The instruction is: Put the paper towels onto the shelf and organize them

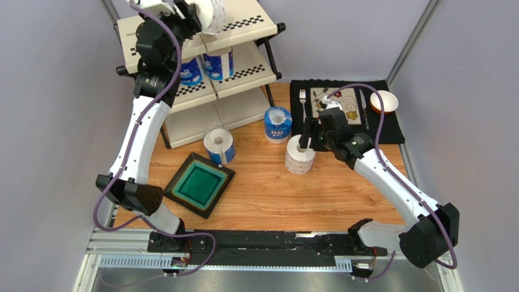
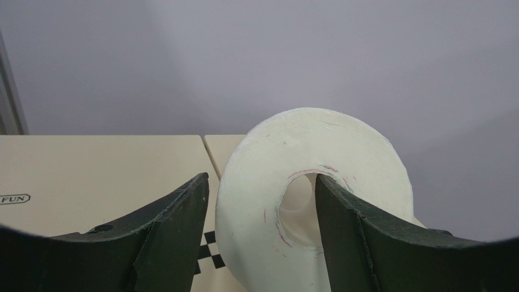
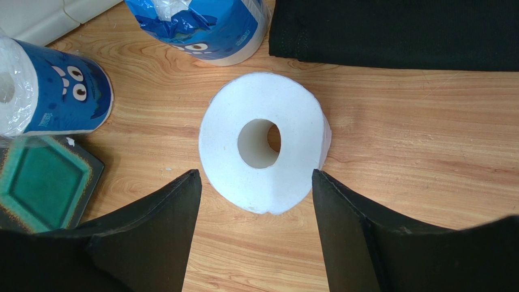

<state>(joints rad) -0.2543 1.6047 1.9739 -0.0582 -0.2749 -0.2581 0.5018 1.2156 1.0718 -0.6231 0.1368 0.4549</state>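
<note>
The shelf (image 1: pixel 247 61) stands at the back left, with two blue-wrapped paper towels (image 1: pixel 206 68) on its middle tier. My left gripper (image 1: pixel 196 13) is up over the top panel (image 2: pixel 91 176). One finger is inside the core of a tilted white roll (image 2: pixel 268 164) and the other is outside with a thin gap, so it is open. My right gripper (image 3: pixel 256 173) hangs open just above a bare white roll (image 3: pixel 265 143) standing on the table, which also shows in the top view (image 1: pixel 300 156). Two blue-wrapped rolls (image 1: pixel 278 124) (image 1: pixel 219 146) stand on the table nearby.
A green square dish (image 1: pixel 200 184) lies left of centre. A black placemat (image 1: pixel 396 131) at the back right holds a fork, a patterned plate, a knife and a small bowl (image 1: pixel 384 101). Grey walls close in on both sides.
</note>
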